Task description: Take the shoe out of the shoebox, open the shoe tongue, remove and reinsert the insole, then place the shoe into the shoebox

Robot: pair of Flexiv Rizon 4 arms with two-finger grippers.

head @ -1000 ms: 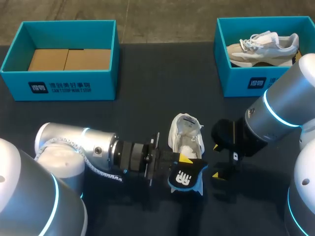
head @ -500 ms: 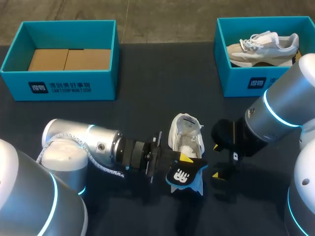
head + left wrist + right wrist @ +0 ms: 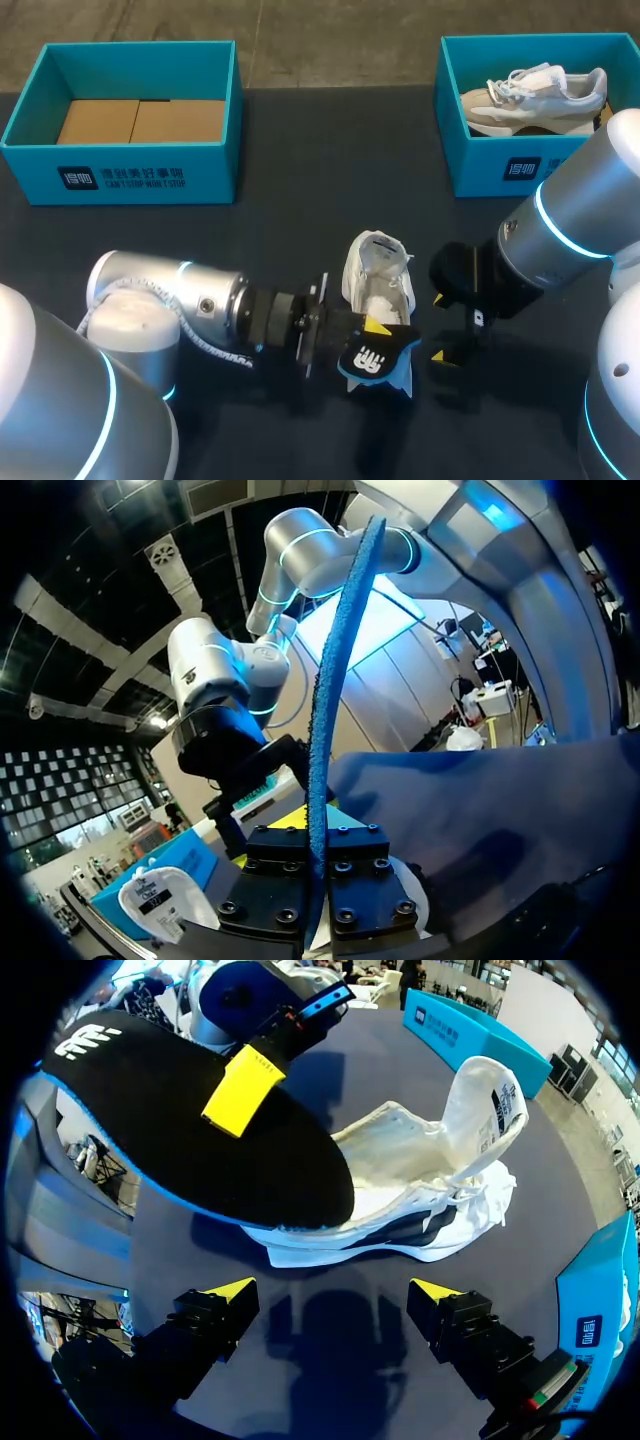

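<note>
Insole (image 3: 380, 362) | clamped in left hand (image 3: 374, 324) | over shoe (image 3: 378, 272) heel | right hand (image 3: 440, 328) released, beside shoe

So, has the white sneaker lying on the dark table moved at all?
No. The white sneaker lies where it was, same gap to the right-hand teal shoebox.

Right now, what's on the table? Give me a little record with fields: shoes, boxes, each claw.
Shoe on table: white shoe, between the grippers, tongue lifted
Insole: black insole, out of the shoe
Left gripper: shut on the insole
Right gripper: open, empty, beside the shoe
Left box: teal, cardboard inside
Right box: teal, holds a second shoe
</note>
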